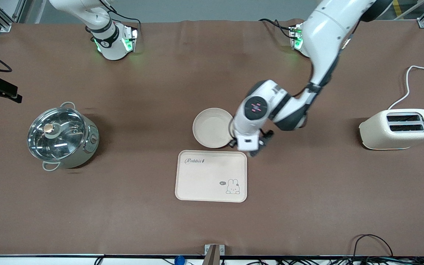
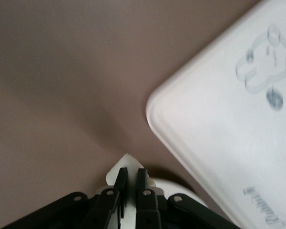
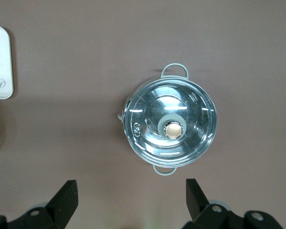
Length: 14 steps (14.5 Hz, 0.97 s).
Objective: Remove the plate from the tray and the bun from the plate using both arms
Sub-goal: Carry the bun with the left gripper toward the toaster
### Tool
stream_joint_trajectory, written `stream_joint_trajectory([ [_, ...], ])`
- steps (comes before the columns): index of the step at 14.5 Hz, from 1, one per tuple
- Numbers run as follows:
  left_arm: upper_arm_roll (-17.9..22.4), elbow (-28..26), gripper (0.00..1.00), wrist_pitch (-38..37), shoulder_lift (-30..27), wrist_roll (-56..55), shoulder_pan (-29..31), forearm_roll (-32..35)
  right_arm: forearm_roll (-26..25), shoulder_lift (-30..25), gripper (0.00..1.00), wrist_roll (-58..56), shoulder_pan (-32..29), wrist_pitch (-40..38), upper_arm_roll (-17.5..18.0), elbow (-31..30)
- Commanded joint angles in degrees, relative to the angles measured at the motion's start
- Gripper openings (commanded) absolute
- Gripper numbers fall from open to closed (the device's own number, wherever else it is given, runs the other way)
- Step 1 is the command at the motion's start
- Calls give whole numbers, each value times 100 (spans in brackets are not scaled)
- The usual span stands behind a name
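Note:
The cream plate (image 1: pixel 212 128) sits just farther from the front camera than the rabbit tray (image 1: pixel 211 176). My left gripper (image 1: pixel 234 142) is above the plate's rim on the side toward the left arm's end. In the left wrist view the left gripper (image 2: pixel 131 177) is shut on the bun, with the tray's corner (image 2: pixel 219 129) close by. My right gripper (image 3: pixel 131 200) is open and empty, high over the table above the pot (image 3: pixel 169 124); it is at the left edge of the front view. The bun is in my left gripper.
A steel pot with a glass lid (image 1: pixel 62 135) stands toward the right arm's end. A cream two-slot toaster (image 1: pixel 398 129) with a white cord stands toward the left arm's end. Cables lie along the table's near edge.

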Motion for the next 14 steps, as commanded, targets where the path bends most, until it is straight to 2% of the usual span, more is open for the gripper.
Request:
stream_joint_trajectory([
  [1, -17, -151, 14, -327, -144, 804, 687, 241, -190, -118, 100, 103, 96, -5, 8, -83],
  [6, -26, -195, 16, -381, 304, 1264, 1656, 1225, -199, -267, 100, 103, 122, -164, 26, -144],
  [12, -26, -186, 29, -363, 427, 1598, 2052, 1429, -199, -267, 100, 112, 122, -155, 35, -136],
  [13, -26, -186, 39, -363, 427, 1598, 2044, 1429, -207, -276, 100, 103, 122, -164, 26, -136],
  [14, -26, -186, 54, -346, 436, 1598, 2052, 1429, -199, -285, 100, 94, 113, -181, 17, -136],
])
